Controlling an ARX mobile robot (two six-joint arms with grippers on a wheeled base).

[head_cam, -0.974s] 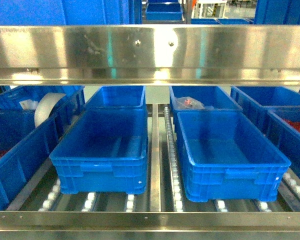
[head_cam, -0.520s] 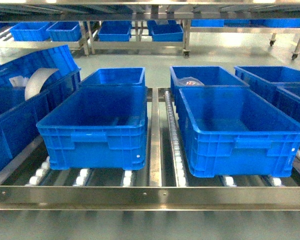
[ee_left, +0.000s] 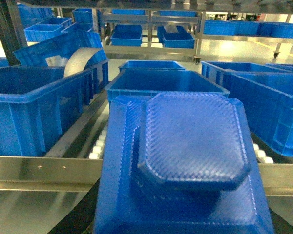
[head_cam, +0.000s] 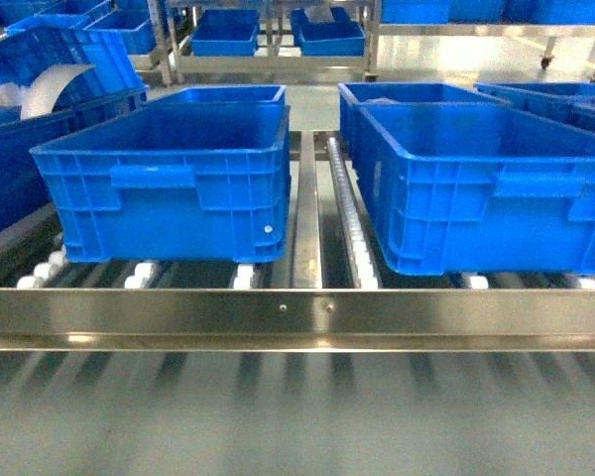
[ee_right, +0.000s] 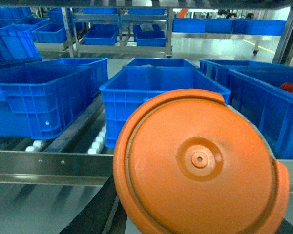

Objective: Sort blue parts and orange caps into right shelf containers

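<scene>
On my head feed, two large blue bins sit on the roller shelf: the left bin point(head_cam: 169, 178) and the right bin point(head_cam: 486, 183), either side of the steel divider rail point(head_cam: 307, 213), behind the front steel rail point(head_cam: 297, 312). My left wrist camera is filled by a blue textured part point(ee_left: 190, 151); my right one by an orange cap point(ee_right: 200, 165), both in front of the front steel rail. I can't see either gripper's fingers, so I cannot tell their grip.

Neither arm shows in the head view; both grippers are hidden in their own wrist views.
</scene>
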